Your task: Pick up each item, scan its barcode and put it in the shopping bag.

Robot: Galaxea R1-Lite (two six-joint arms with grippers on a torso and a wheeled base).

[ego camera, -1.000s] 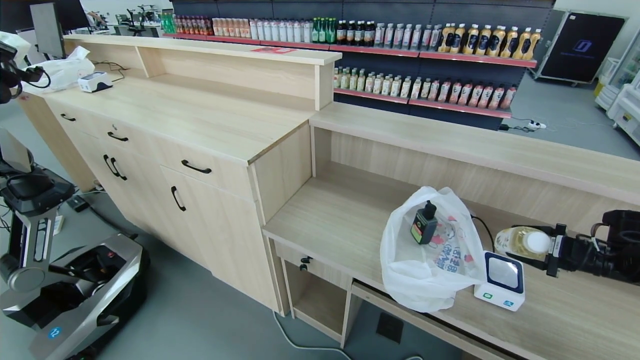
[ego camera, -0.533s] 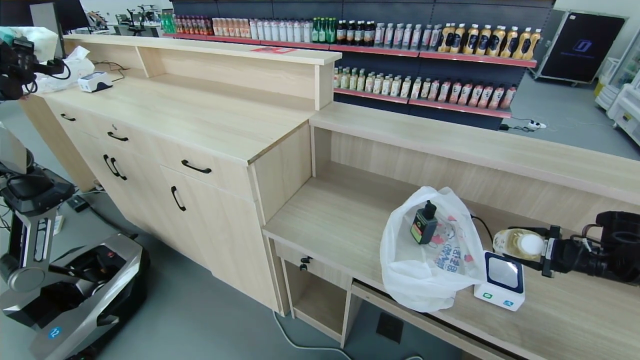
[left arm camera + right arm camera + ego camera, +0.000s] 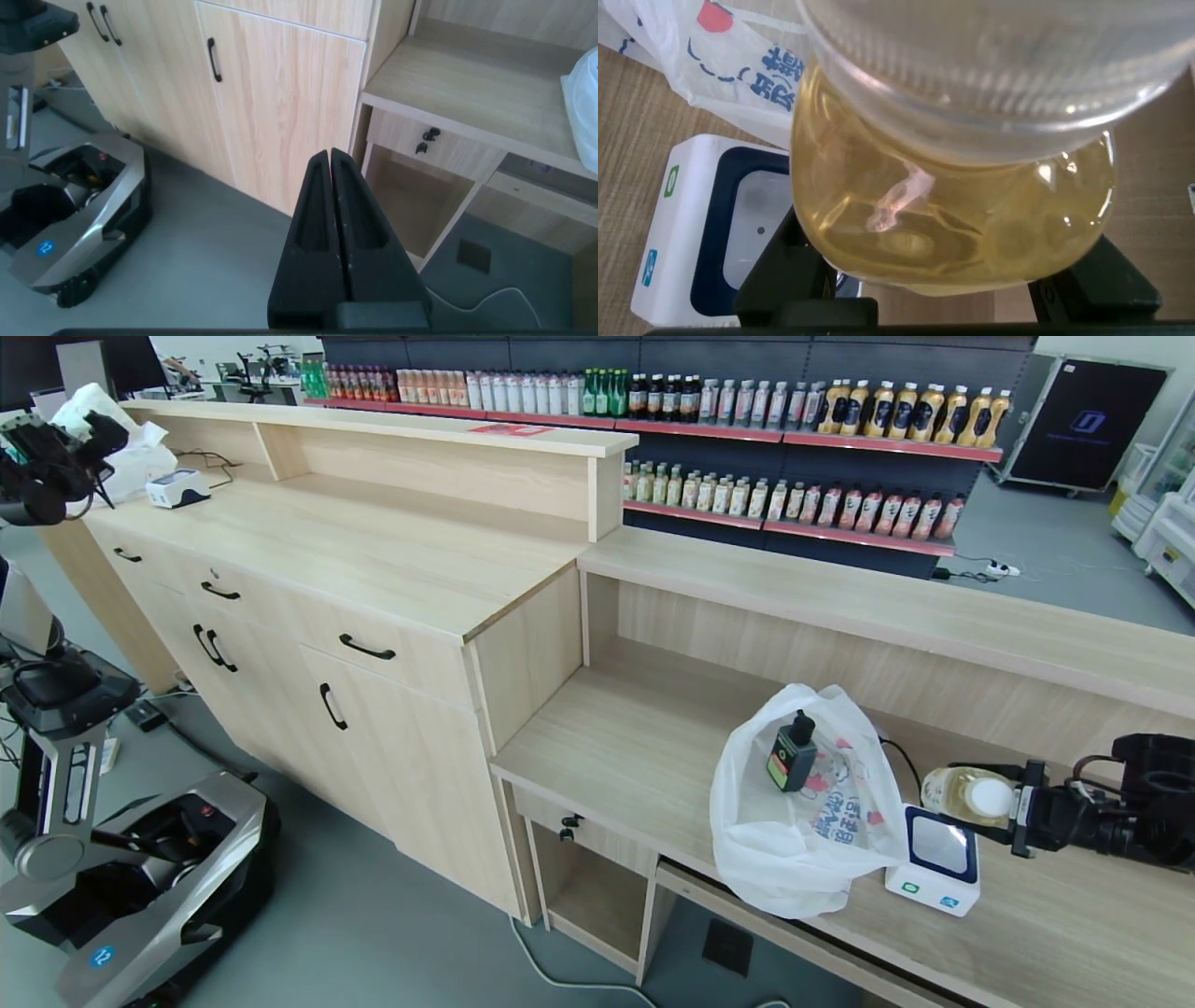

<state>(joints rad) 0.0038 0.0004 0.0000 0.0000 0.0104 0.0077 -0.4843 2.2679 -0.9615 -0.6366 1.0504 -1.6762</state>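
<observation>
My right gripper (image 3: 1024, 805) is shut on a bottle of yellow liquid (image 3: 962, 789) with a white cap, held lying over the low counter (image 3: 616, 737). In the right wrist view the bottle (image 3: 952, 215) hangs just beside the white barcode scanner (image 3: 710, 233). The scanner (image 3: 935, 861) stands at the counter's front, right of the white shopping bag (image 3: 803, 831). A dark bottle with a green label (image 3: 792, 753) stands in the bag. My left gripper (image 3: 330, 159) is shut on nothing, high over the floor by the cupboard doors.
A second scanner (image 3: 177, 488) and a white bag (image 3: 135, 462) lie on the tall counter at far left. Store shelves with several drink bottles (image 3: 794, 411) run behind. A grey wheeled machine (image 3: 121, 877) stands on the floor at left.
My right gripper has sunk slightly with the bottle. My left arm has stayed where it was.
</observation>
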